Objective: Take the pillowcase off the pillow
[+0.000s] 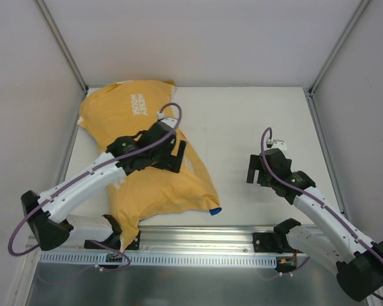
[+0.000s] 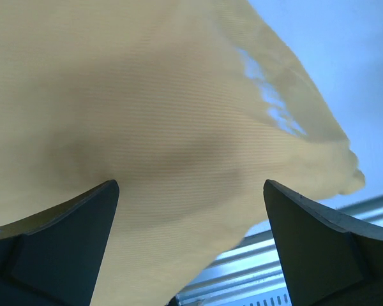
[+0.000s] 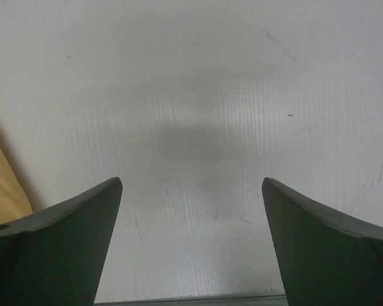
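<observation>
While pillowcase (image 1: pixel 163 188) lies beneath spread left gripper (image 2: pixel 190 183), right gripper (image 3: pixel 191 183) gapes well apart.

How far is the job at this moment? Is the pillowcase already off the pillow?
Done: nothing yet. The pillowcase lies puffy on the table, and no white pillow shows, so it is probably still inside. In hand: the left gripper hangs open right over the yellow fabric, gripping nothing; the right gripper is open above bare table. Left: grip the cover and pull it off.
</observation>
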### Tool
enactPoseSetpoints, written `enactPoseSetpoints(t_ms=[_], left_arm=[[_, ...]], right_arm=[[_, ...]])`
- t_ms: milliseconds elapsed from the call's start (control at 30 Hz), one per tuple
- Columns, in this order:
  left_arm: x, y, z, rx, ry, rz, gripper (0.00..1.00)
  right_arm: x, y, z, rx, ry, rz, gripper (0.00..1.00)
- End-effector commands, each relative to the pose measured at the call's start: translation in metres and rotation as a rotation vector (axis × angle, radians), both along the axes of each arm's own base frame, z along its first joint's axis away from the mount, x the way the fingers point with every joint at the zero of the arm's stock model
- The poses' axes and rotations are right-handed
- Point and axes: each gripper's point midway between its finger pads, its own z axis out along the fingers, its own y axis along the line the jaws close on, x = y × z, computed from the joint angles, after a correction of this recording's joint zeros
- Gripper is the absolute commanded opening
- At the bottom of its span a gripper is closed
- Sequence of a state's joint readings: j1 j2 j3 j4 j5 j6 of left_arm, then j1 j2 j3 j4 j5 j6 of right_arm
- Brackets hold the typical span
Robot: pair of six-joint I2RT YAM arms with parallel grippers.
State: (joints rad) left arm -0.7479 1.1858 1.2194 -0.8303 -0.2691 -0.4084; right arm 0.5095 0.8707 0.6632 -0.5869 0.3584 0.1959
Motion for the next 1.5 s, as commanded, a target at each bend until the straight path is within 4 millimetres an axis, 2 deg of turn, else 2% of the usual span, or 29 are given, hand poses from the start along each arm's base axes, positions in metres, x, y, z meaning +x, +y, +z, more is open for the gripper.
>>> enactPoseSetpoints(t_ms=[0, 33, 133, 200, 300, 467, 500, 567, 600, 633, 667, 700, 767, 800, 933, 967, 1000, 1067, 1100, 1133, 1167, 1200, 1267, 1300, 1333, 1367, 1400, 1433, 1467], left_arm=[[-0.004, -0.035, 0.011, 0.143, -0.068, -0.115, 0.99], [-0.007, -0.046, 0.004, 0.191, -0.061, -0.14, 0.99], [-0.003, -0.058, 0.008, 0.187, -0.065, -0.143, 0.99], [0.002, -0.054, 0.014, 0.2, -0.093, -0.12, 0.99], [0.01, -0.039, 0.019, 0.193, -0.099, -0.066, 0.99], [0.021, 0.013, 0.025, 0.069, -0.055, 0.133, 0.99], [0.026, 0.028, 0.026, 0.039, -0.04, 0.189, 0.99], [0.024, 0.046, 0.032, -0.001, -0.054, 0.242, 0.99], [0.024, 0.053, 0.035, -0.018, -0.058, 0.265, 0.99], [0.025, 0.065, 0.04, -0.049, -0.065, 0.305, 0.99], [0.024, 0.07, 0.042, -0.062, -0.068, 0.323, 0.99], [0.023, 0.078, 0.045, -0.079, -0.077, 0.347, 0.99], [0.021, 0.083, 0.049, -0.094, -0.086, 0.362, 0.99], [0.02, 0.085, 0.049, -0.099, -0.088, 0.365, 0.99], [0.013, 0.086, 0.051, -0.119, -0.09, 0.363, 0.99], [0.012, 0.087, 0.052, -0.119, -0.093, 0.365, 0.99], [0.011, 0.089, 0.051, -0.115, -0.092, 0.371, 0.99], [0.01, 0.093, 0.051, -0.107, -0.096, 0.381, 0.99], [0.008, 0.094, 0.051, -0.106, -0.096, 0.384, 0.99], [0.007, 0.094, 0.053, -0.111, -0.102, 0.384, 0.99], [0.006, 0.095, 0.054, -0.112, -0.103, 0.384, 0.99], [0.005, 0.095, 0.055, -0.116, -0.104, 0.38, 0.99], [0.003, 0.094, 0.059, -0.122, -0.106, 0.362, 0.99], [-0.001, 0.093, 0.059, -0.125, -0.096, 0.349, 0.99], [-0.002, 0.092, 0.062, -0.132, -0.1, 0.341, 0.99], [-0.005, 0.091, 0.063, -0.136, -0.096, 0.332, 0.99], [-0.005, 0.091, 0.064, -0.141, -0.097, 0.326, 0.99], [-0.008, 0.09, 0.064, -0.145, -0.093, 0.316, 0.99], [-0.009, 0.089, 0.065, -0.149, -0.092, 0.312, 0.99]], right_arm=[[0.003, 0.002, -0.001, 0.015, -0.006, -0.032, 0.96], [0.003, -0.001, 0.0, 0.01, -0.005, -0.055, 0.96], [0.002, 0.001, 0.004, 0.028, -0.006, -0.052, 0.96], [0.002, 0.009, 0.006, 0.063, -0.011, -0.023, 0.96], [-0.001, 0.039, 0.013, 0.165, -0.033, 0.091, 0.96], [-0.008, 0.115, 0.037, 0.347, -0.106, 0.335, 0.96], [-0.018, 0.145, 0.048, 0.401, -0.126, 0.441, 0.96], [-0.03, 0.178, 0.044, 0.424, -0.096, 0.545, 0.96], [-0.045, 0.206, 0.053, 0.458, -0.106, 0.642, 0.96], [-0.052, 0.219, 0.05, 0.451, -0.09, 0.677, 0.96], [-0.057, 0.232, 0.03, 0.41, -0.034, 0.698, 0.96], [-0.068, 0.251, 0.032, 0.41, -0.027, 0.737, 0.96], [-0.077, 0.268, 0.015, 0.385, 0.017, 0.756, 0.96], [-0.084, 0.278, -0.006, 0.35, 0.066, 0.767, 0.96], [-0.097, 0.298, -0.031, 0.35, 0.135, 0.749, 0.99], [-0.098, 0.301, -0.033, 0.361, 0.139, 0.74, 0.95], [-0.098, 0.304, -0.033, 0.365, 0.128, 0.735, 0.8], [-0.095, 0.303, -0.033, 0.366, 0.124, 0.712, 0.55], [-0.09, 0.294, -0.036, 0.329, 0.111, 0.679, 0.2], [-0.086, 0.288, -0.032, 0.311, 0.099, 0.657, 0.01], [-0.081, 0.281, -0.029, 0.286, 0.083, 0.634, 0.01], [-0.066, 0.258, -0.031, 0.201, 0.06, 0.558, 0.01], [-0.049, 0.227, -0.013, 0.17, 0.009, 0.465, 0.01], [-0.028, 0.193, -0.012, 0.112, -0.013, 0.364, 0.01], [-0.017, 0.174, -0.005, 0.11, -0.035, 0.314, 0.01], [-0.008, 0.154, 0.019, 0.163, -0.094, 0.271, 0.01], [0.014, 0.114, 0.018, 0.169, -0.097, 0.151, 0.01], [0.027, 0.09, 0.029, 0.169, -0.132, 0.106, 0.01], [0.046, 0.041, 0.048, 0.188, -0.194, -0.052, 0.01]])
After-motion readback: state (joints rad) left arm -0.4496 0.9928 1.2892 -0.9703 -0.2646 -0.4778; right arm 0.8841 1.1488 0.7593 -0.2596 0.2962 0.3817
